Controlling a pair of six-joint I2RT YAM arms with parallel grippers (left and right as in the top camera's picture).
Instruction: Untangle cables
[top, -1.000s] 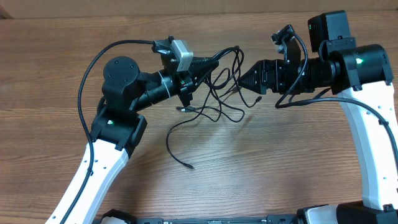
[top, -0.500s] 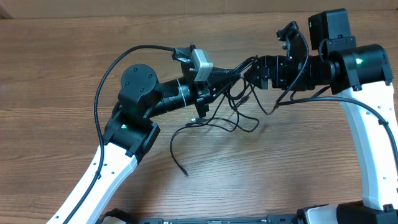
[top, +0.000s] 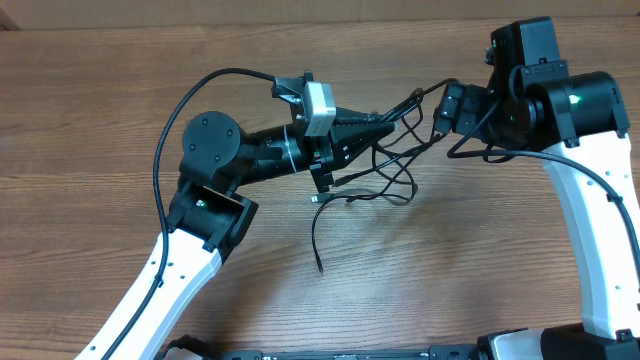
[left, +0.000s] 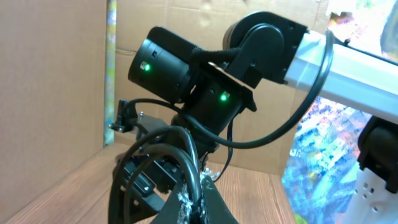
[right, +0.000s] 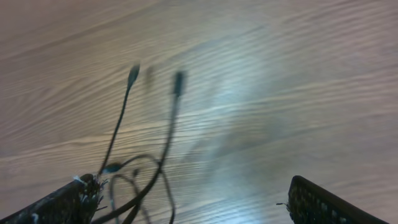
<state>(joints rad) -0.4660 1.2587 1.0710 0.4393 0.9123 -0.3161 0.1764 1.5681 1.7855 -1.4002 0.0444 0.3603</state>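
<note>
The left gripper (top: 383, 123) is clamped on the black cables (right: 178, 79), bunched at upper centre of the overhead frame and hanging above the wooden table (top: 450, 280). The right gripper (top: 440, 108) gapes wide.

Left gripper (left: 194, 200) jaws clamped on cables (left: 187, 151); right arm (left: 267, 43) ahead.

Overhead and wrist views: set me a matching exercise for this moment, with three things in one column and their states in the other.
Things:
1. left tool
2. right tool
3. loose cable end

States:
a. free, apart from both tools
b. shut on the cables
c. open wide

Pairs: 1-b, 2-c, 3-a.
</note>
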